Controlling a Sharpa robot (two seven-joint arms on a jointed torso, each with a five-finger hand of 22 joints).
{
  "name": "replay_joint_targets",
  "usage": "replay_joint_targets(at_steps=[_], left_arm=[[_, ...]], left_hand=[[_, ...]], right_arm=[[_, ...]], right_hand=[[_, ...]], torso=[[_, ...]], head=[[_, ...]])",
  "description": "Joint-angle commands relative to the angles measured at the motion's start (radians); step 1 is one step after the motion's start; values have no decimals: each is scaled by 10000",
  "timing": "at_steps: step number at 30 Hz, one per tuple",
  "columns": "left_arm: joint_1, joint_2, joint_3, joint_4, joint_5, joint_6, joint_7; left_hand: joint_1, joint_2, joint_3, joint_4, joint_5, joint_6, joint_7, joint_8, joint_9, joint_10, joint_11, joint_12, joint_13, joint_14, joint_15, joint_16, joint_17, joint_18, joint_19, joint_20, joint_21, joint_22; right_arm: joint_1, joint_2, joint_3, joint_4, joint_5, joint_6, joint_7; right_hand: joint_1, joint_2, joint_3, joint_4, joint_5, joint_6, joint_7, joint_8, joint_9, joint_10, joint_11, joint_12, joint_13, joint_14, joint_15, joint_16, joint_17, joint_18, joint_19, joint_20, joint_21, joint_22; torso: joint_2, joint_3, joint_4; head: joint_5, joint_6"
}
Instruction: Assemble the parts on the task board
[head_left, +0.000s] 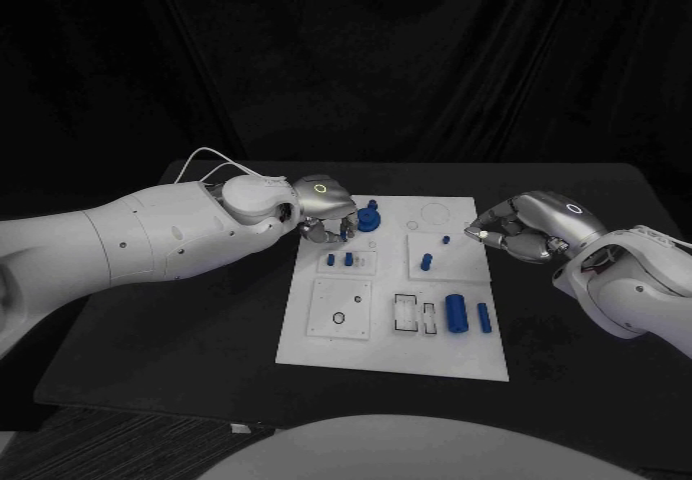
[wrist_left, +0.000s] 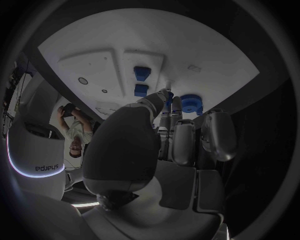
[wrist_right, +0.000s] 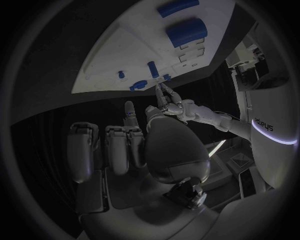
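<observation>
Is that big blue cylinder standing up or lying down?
Lying down: the big blue cylinder rests on its side on the task board, lengthwise beside a slimmer blue piece.

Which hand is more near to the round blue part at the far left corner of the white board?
The left hand: its fingers are right beside the round blue part. The right hand hovers off the task board's right edge, clearly farther away.

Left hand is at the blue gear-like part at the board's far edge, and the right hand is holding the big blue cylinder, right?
Not quite. The left hand is at the gear-like part, but the right hand holds nothing: in the head view it hovers off the board's right edge, while the big cylinder lies on the board's near side.
</observation>
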Motion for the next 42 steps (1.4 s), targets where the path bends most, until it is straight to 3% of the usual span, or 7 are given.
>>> replay_joint_targets(at_steps=[1, 26, 42], left_arm=[[-25, 54, 7, -29, -4, 129, -28], [-119, 277, 7, -223, -4, 431, -115], [-195, 319, 7, -357, -4, 504, -158]], left_hand=[[-36, 5, 21, 38, 31, -80, -16, -44, -9, -59, -11, -42, -5, 0, -43, -39, -19, 1, -66, -2, -49, 1617], [10, 2, 37, 20, 86, -56, 16, -31, -4, -60, 5, -41, 2, -29, -36, -71, -55, 5, -87, -1, -87, 1610], [47, -16, 43, -2, 102, -31, 35, -19, 1, -80, 20, -51, 0, -64, -29, -124, -130, 17, -119, 2, -159, 1594]], right_arm=[[-22, -9, 6, 20, -6, -10, -114], [-22, -52, 6, 60, -5, -37, -103], [-22, -68, 6, 76, -4, -39, -104]], right_hand=[[46, 10, 59, -25, -32, -42, -16, -47, -15, 1046, -16, 13, 2624, 907, 69, -65, 1924, -14, 655, 63, -43, 2336], [60, 7, 64, -29, -28, -33, -16, -44, -14, 1046, -14, 13, 2624, 908, 68, -62, 1929, -14, 654, 63, -46, 2335], [65, 3, 66, -27, -29, -32, -12, -45, -15, 1046, -10, 13, 2624, 907, 67, -64, 1925, -14, 655, 64, -42, 2336]], torso=[[-1, 0, -10], [-2, 1, -5], [-1, 1, 0]], head=[[6, -1], [-77, -1], [-47, -1]])
